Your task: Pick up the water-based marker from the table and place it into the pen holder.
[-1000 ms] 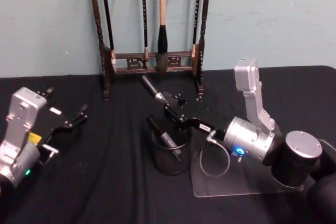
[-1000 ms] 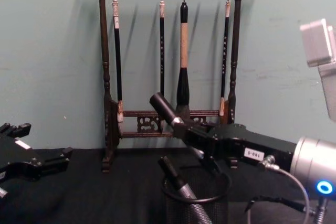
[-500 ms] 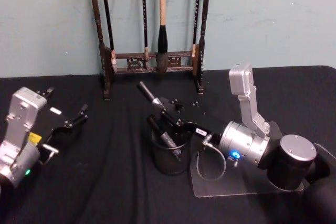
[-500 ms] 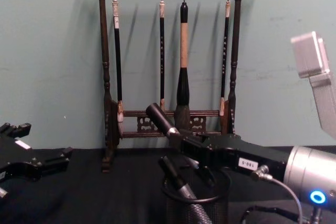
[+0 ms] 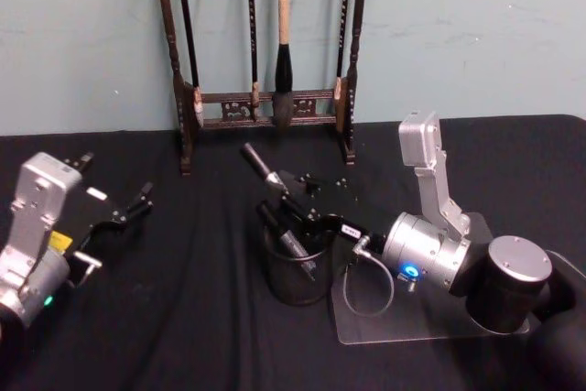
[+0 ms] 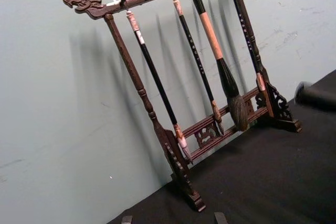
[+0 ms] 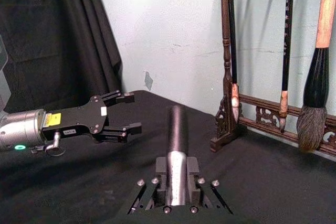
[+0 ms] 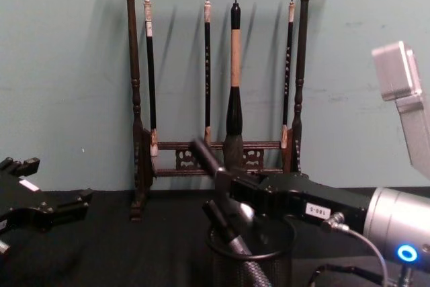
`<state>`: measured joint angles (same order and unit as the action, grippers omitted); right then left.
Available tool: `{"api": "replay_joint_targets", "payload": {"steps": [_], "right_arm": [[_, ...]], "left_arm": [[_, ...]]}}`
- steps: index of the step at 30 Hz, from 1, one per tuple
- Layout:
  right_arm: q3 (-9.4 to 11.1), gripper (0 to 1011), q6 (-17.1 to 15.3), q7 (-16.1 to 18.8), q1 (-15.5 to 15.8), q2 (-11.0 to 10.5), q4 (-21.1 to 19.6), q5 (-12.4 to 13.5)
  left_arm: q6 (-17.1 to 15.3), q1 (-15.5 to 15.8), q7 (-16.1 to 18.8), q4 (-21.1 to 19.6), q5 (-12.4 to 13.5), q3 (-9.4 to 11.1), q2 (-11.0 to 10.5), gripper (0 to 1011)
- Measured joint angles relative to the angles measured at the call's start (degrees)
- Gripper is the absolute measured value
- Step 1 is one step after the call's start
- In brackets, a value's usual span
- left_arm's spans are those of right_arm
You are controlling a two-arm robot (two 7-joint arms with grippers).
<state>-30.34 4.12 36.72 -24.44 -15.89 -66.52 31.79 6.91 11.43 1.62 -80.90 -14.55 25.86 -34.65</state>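
Black wire mesh formed the round pen holder (image 5: pixel 295 272), which stood at the centre of the head view on the black-draped tabletop (image 5: pixel 192 318), with one dark pen (image 5: pixel 291 243) already leaning inside. Just above its rim, the right hand (image 5: pixel 286 199) was clamped on the dark, silver-banded water-based marker (image 5: pixel 261 166), which tilted up toward the upper left. At the frame's left edge, well apart, the left hand (image 5: pixel 128 212) hovered with fingers spread. Behind, along the top, rose the tall dark wooden brush rack (image 5: pixel 265 98).
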Motion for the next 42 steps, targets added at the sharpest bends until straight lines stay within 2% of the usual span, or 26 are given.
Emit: {"api": "replay_joint_targets", "payload": {"steps": [2,3,4,5,11,12,23,27,36,42], "right_arm": [[0.01,260,0.0,0.02,0.0,-0.01,-0.01,0.0],[0.02,338,0.0,0.03,0.0,-0.01,-0.01,0.0],[0.03,338,0.0,0.05,0.0,-0.02,-0.02,0.0],[0.03,392,0.0,0.05,0.0,-0.02,-0.03,0.0],[0.08,548,0.01,0.09,0.01,-0.03,-0.05,0.0],[0.08,616,0.01,0.09,0.01,-0.03,-0.05,0.0],[0.09,945,0.01,0.15,0.0,-0.03,-0.05,0.0],[0.09,1002,0.01,0.16,0.01,-0.03,-0.05,0.0],[0.36,1002,0.31,0.91,-0.01,-0.06,0.05,0.77],[0.99,1002,0.8,0.03,0.37,-0.57,-1.11,0.83]], "left_arm": [[0.0,0.0,0.0,0.0,0.0,0.0,0.0,1009],[0.0,0.0,0.0,0.0,0.0,0.0,0.0,1009],[0.0,0.0,0.0,0.0,0.0,0.0,0.0,1009],[0.0,0.0,0.0,0.0,0.0,0.0,0.0,1009],[0.0,0.0,0.0,0.0,0.0,0.0,0.0,1009],[0.0,0.0,0.0,0.0,0.0,0.0,0.0,1009],[0.0,0.0,0.0,0.0,0.0,0.0,0.0,1009],[0.0,0.0,0.0,0.0,0.0,0.0,0.0,1009],[0.0,0.0,0.0,0.0,0.0,0.0,0.0,1009],[0.0,0.0,0.0,0.0,0.0,0.0,0.0,1009]]}}
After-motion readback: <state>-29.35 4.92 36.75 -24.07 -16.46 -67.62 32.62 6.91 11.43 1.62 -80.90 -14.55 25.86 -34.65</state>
